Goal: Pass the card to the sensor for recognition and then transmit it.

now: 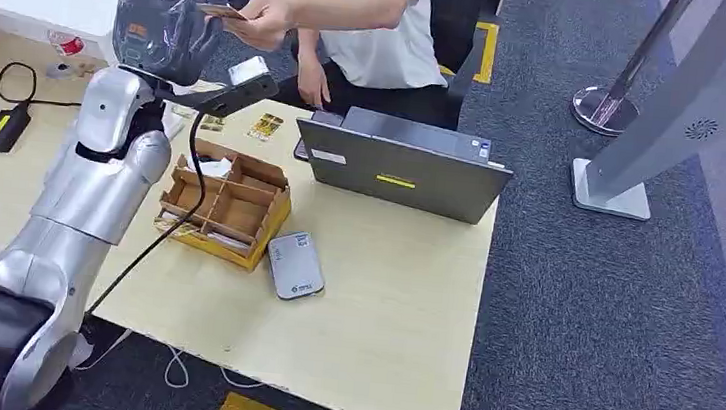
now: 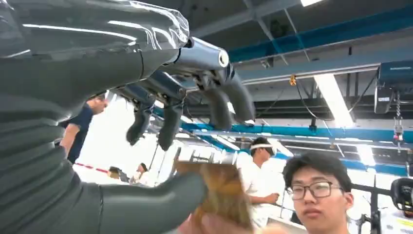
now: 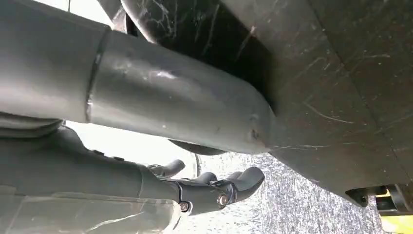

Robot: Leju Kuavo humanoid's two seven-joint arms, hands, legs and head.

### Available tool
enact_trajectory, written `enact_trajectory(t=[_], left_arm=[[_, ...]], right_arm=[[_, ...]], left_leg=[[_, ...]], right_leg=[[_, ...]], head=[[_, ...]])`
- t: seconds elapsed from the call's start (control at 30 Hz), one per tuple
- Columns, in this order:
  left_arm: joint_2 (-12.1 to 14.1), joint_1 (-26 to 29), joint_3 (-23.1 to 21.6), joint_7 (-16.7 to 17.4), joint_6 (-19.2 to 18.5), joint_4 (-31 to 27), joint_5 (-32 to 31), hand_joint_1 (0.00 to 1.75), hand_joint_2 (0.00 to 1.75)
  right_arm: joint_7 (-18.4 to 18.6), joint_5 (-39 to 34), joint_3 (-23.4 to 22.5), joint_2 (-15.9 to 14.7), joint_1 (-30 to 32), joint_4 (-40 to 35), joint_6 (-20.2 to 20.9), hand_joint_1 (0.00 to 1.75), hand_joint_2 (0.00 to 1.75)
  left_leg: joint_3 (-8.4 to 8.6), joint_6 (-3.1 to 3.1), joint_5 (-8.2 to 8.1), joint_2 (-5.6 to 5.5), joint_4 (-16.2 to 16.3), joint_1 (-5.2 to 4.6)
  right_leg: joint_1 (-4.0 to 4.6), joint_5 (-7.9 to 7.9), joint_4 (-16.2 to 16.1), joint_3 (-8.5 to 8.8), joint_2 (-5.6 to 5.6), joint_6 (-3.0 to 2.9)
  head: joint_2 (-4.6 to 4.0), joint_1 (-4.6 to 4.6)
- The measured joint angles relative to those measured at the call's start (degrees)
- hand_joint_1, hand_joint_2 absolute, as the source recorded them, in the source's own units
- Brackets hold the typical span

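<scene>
head view: left hand raised above table, card at its fingertips, person's hand pinching card's other end. sensor lies beside cardboard organiser.
left wrist view: thumb under card, upper fingers spread, off it; grip unclear.
right wrist view: right hand holds nothing, fingers loosely curled.

You can't read the card: it is blurred, its lower edge cut off. Whether the left hand pinches it, you cannot tell.

Pale wood table matt; cardboard box; glossy plastic-wrapped left hand.
</scene>
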Motion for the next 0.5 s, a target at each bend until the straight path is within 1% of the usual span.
enact_trajectory(t=[0.03,0.1,0.2,0.27,0.3,0.37,0.43,0.5], left_arm=[[0.0,0.02,-0.02,-0.09,-0.07,0.0,0.48,0.0,1.75],[0.04,0.13,-0.02,-1.28,-1.02,-0.02,3.22,0.0,1.75],[0.52,1.2,-0.02,-4.08,-3.45,-0.61,8.99,0.0,1.75],[1.33,2.7,0.04,-6.32,-5.91,-1.81,14.79,0.0,1.75],[1.95,3.75,0.32,-8.05,-8.07,-2.72,18.6,0.0,1.75],[3.21,5.79,1.14,-10.34,-10.58,-4.46,24.07,0.0,1.75],[4.66,8.1,2.63,-12.11,-13.29,-6.36,29.97,0.0,1.75],[6.76,10.93,5.27,-14.1,-16.09,-8.33,36.31,0.0,1.75]], right_arm=[[0.0,0.0,0.0,0.0,0.01,0.0,0.0,0.0,0.0],[-0.04,-0.07,0.0,0.0,0.04,0.0,-0.02,0.0,0.0],[-0.11,-0.07,0.0,0.0,0.06,0.0,-0.18,0.0,0.0],[-0.11,-0.09,0.0,0.0,0.12,0.02,-0.2,0.0,0.0],[-0.11,-0.11,0.0,0.0,0.14,0.02,-0.28,0.0,0.0],[-0.11,-0.2,0.0,0.0,0.23,0.02,-0.5,0.0,0.0],[-0.11,-0.5,0.0,0.0,0.49,0.02,-1.09,0.0,0.0],[-0.11,-0.79,-0.02,0.0,0.82,0.02,-1.29,0.0,0.0]], left_leg=[[0.0,0.0,0.0,0.0,0.0,0.0],[0.0,0.0,0.0,0.0,0.0,0.0],[0.0,0.0,0.0,-0.01,0.0,0.01],[0.0,0.0,0.0,0.0,-0.01,0.01],[0.0,0.0,0.0,0.0,-0.01,0.01],[-0.01,0.0,0.0,0.04,-0.01,0.01],[-0.01,-0.01,0.0,0.04,-0.02,0.01],[-0.01,-0.03,-0.02,0.09,-0.05,0.01]], right_leg=[[0.0,0.0,0.0,-0.01,0.01,0.0],[0.0,0.0,0.0,0.0,0.0,0.0],[0.0,0.0,0.02,0.03,-0.01,0.0],[0.0,0.0,0.05,0.02,0.02,0.0],[0.0,0.0,0.06,0.03,0.02,-0.01],[0.0,-0.02,0.07,0.02,0.04,-0.02],[0.0,-0.03,0.08,0.01,0.05,-0.03],[0.0,-0.05,0.09,-0.02,0.11,-0.06]], head=[[0.0,0.0],[0.0,0.0],[0.0,0.0],[0.0,0.0],[0.0,-0.02],[0.0,-0.02],[0.0,0.02],[0.0,0.02]])
